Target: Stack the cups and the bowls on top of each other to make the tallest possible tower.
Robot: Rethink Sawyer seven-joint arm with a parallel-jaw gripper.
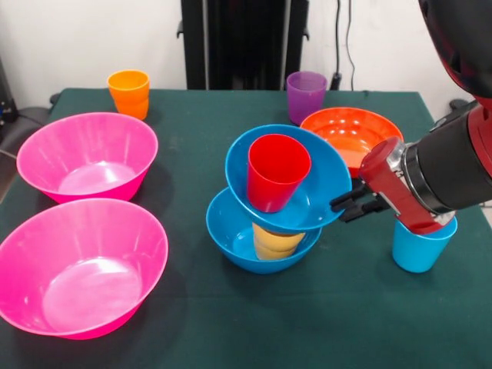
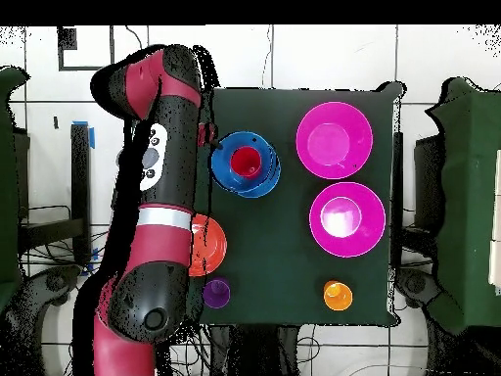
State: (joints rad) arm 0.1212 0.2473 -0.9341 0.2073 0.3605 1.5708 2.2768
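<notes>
While pinching the rim of the tilted upper blue bowl [image 1: 296, 181] with the gripper [image 1: 347, 201], only four pieces stacked: blue bowl, yellow cup [image 1: 274, 243], bowl, red cup [image 1: 275, 171]; pink bowls [image 1: 88, 154], other cups left.

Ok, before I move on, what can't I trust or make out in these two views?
- End effector: front view, tips meet the upper blue bowl rim; open or shut unclear. Overhead, the arm covers all but its tip.
- Light blue cup: front view, top hidden by the arm; absent overhead.
- Yellow cup: mostly covered by the upper bowl.
</notes>
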